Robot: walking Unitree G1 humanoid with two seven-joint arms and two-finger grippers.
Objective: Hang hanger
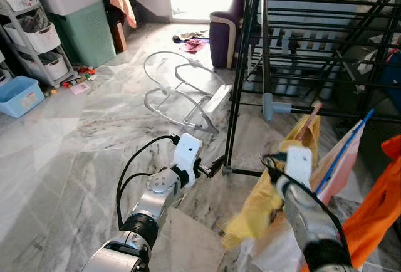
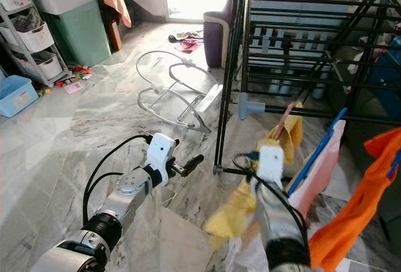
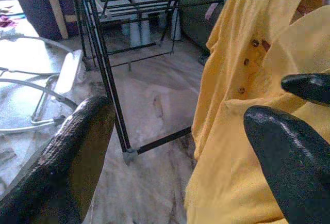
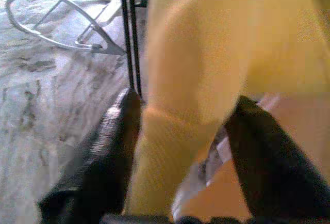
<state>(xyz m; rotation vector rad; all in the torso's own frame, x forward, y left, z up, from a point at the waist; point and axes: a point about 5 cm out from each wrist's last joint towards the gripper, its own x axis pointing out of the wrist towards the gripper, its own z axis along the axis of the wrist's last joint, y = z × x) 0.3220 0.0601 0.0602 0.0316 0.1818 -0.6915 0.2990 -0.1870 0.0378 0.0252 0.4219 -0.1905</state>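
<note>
A yellow shirt on a wooden hanger hangs in the air low on the right, in front of the black drying rack. The hanger's wooden end tilts up towards the rack's lower rail. My right gripper is open around the bunched yellow fabric, which sits between its two fingers. My left gripper is open and empty. It reaches over the marble floor towards the rack's near foot, left of the shirt.
A pink garment on a blue hanger and an orange garment hang at the far right. A metal bouncer frame lies on the floor left of the rack, with a purple armchair behind it. A blue tub and a shelf trolley stand far left.
</note>
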